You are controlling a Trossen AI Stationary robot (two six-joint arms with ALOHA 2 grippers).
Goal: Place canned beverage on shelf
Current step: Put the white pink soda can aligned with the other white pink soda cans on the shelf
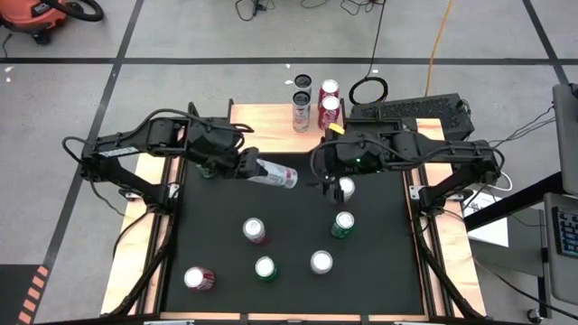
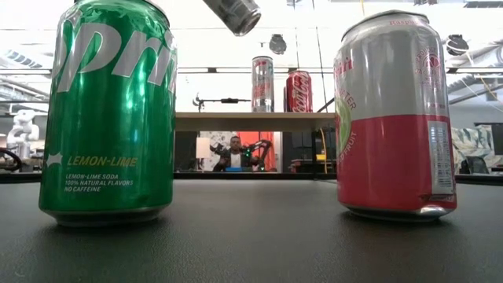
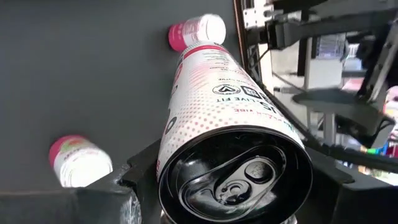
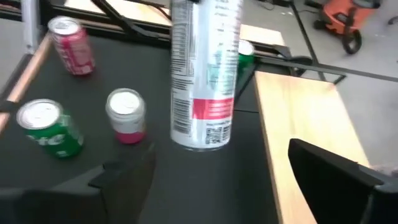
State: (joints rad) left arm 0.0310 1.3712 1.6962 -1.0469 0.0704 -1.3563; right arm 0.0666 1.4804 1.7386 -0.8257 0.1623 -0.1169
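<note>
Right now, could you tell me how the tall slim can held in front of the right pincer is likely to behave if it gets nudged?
The tall slim can is held tilted above the black table by the left gripper; being tall and narrow, it would probably tip easily if stood upright. Once down, its round body would likely roll. The right pincer is open and not around it, but the left gripper seems to steady it.

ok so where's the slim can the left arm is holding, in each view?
High view: the slim can is above mid-table, tilted, in the left gripper.
Low view: only its end shows, at the top edge near centre.
Left wrist view: it fills the centre, pull-tab end nearest.
Right wrist view: probably the tall can at centre.
Shared landmark: the black tabletop, in all four.
</note>
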